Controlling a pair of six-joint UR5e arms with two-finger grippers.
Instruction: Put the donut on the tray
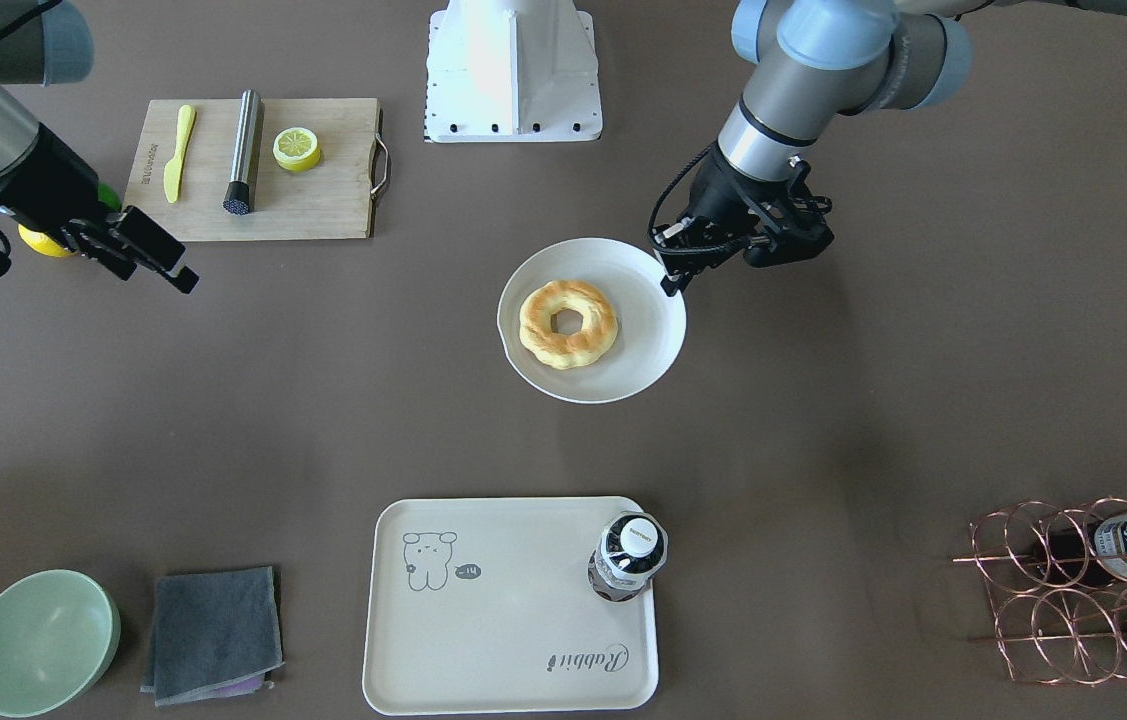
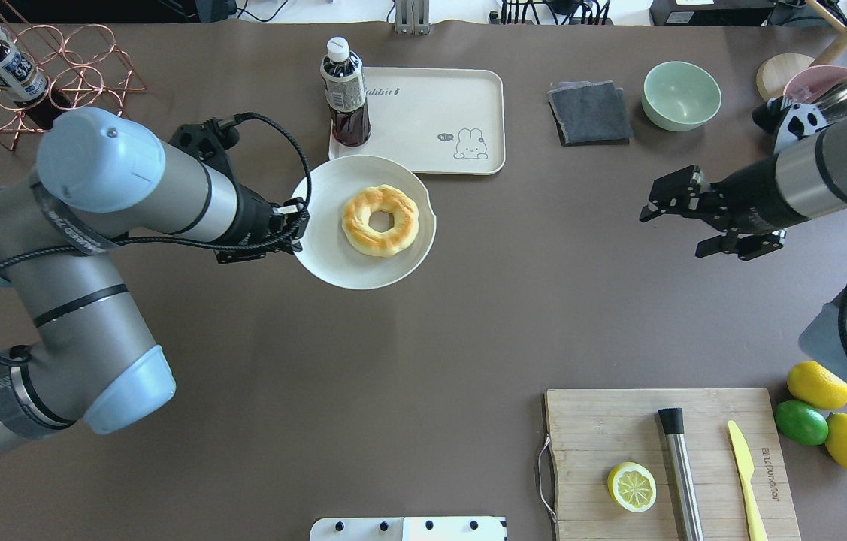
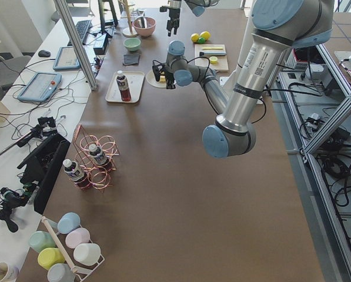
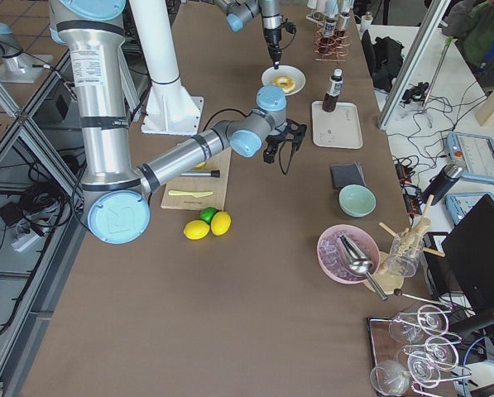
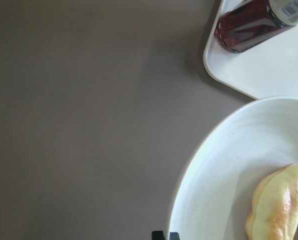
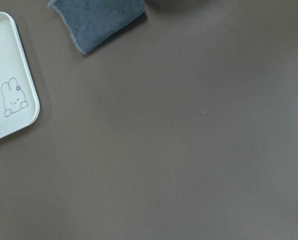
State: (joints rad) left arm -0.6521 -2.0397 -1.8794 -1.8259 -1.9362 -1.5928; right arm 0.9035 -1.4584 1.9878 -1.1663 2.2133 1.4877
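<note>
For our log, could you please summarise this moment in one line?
left gripper shut on plate; donut on plate; right gripper open

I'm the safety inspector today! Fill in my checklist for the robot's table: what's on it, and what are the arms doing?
Surface: brown table, nothing spilled seen.
Job's things: donut lies on the white plate, not yet on the tray; a bottle stands in the tray's corner.
Clutter: cutting board with lemon half, yellow knife and metal tube; green bowl; grey cloth; wire rack.
Grippers: left gripper has its jaws shut on the plate's rim; right gripper open, empty.
Cables: a black cable loops beside the left wrist.
Surroundings: a side bench with tablets.
</note>
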